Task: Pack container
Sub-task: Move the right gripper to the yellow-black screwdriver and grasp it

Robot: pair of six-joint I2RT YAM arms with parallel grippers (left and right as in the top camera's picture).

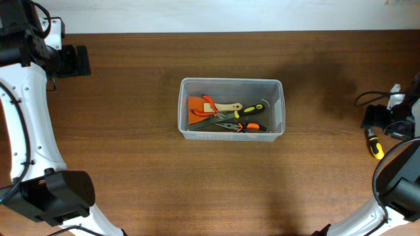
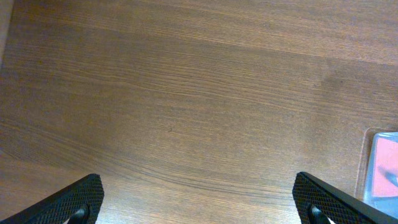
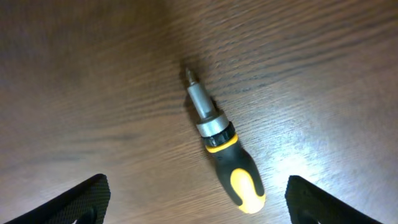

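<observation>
The clear plastic container (image 1: 231,109) stands at the table's middle and holds orange-handled pliers (image 1: 210,103), a black and yellow tool (image 1: 237,111) and other hand tools. A stubby black and yellow screwdriver (image 3: 222,151) lies on the wood at the far right (image 1: 375,145). My right gripper (image 3: 198,200) hangs open above it, its handle below the two fingers and touching neither. At the far left, my left gripper (image 2: 198,202) is open over bare wood, and the container's corner (image 2: 380,168) shows at the right edge of the left wrist view.
The left arm (image 1: 26,118) runs down the table's left side, with its black elbow (image 1: 56,196) at the front left corner. The right arm's elbow (image 1: 400,190) sits at the front right. A black cable (image 1: 374,97) loops near the right gripper.
</observation>
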